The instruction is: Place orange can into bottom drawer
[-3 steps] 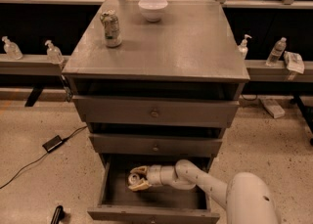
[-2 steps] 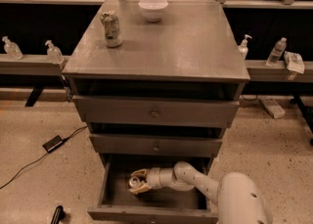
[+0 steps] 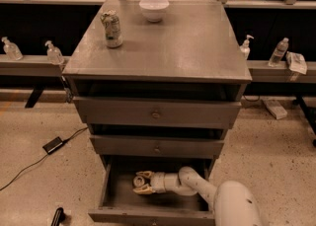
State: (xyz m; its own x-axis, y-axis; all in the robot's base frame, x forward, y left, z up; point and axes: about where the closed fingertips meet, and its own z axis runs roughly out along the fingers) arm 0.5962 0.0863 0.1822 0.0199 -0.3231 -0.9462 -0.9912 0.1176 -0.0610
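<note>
Orange can: between the fingers of the gripper inside the bottom drawer
Bottom drawer [image 3: 143, 215]: lowest of three, pulled out toward the near side, its inside open to view from above
Gripper [image 3: 141, 182]: inside the bottom drawer, left of the middle, low over the drawer floor and pointing left
Grip: fingers apart around the orange can, but cannot tell whether it is open or closed on it
Arm [image 3: 195, 184]: pale, reaching in over the drawer's right part from a rounded white body [image 3: 237, 207] at the near right
Middle drawer [image 3: 157, 146]: partly open, just above the bottom one
Top drawer [image 3: 156, 113]: partly open, under the cabinet top [image 3: 187, 52]
Green-and-white can [image 3: 111, 28]: upright on the cabinet top, far left
White bowl [image 3: 154, 9]: on the cabinet top at the far edge, right of that can and apart from it
Bottles: two on the left ledge [image 3: 53, 52], two on the right ledge [image 3: 279, 52]
Floor: black cable and adapter [image 3: 53, 145] left of the cabinet
</note>
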